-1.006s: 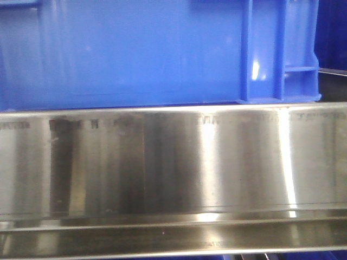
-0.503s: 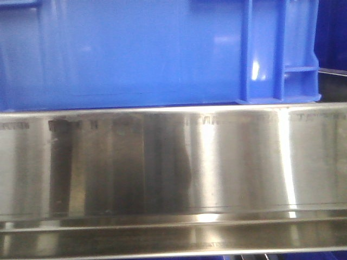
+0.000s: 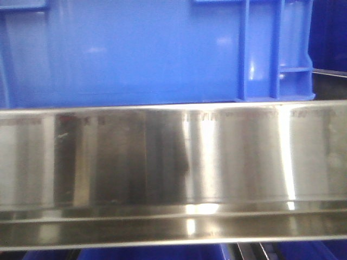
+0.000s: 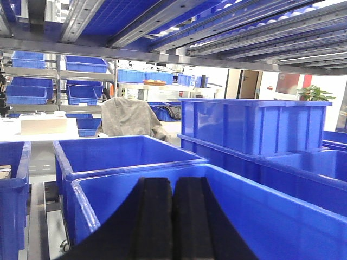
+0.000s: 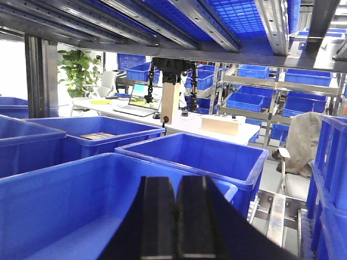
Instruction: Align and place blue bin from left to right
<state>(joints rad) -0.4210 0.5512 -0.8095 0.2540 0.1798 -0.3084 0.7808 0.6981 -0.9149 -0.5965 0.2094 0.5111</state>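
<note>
Resting on a brushed steel shelf rail (image 3: 173, 162), the large bright-blue rigid plastic bin (image 3: 135, 54) filled the front view. Both the left gripper (image 4: 172, 216) and right gripper (image 5: 176, 216) were clenched empty, fingers pressed together above open blue crates.

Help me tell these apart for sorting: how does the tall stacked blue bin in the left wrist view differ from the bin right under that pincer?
The stacked bin sits raised on another bin; the near bin sits lower. The stacked bin shows its outer walls and ribs; the near bin shows its open, seemingly empty inside. The left pincer, shut, hangs over the near bin only. Both are bright blue, rimmed plastic.
</note>
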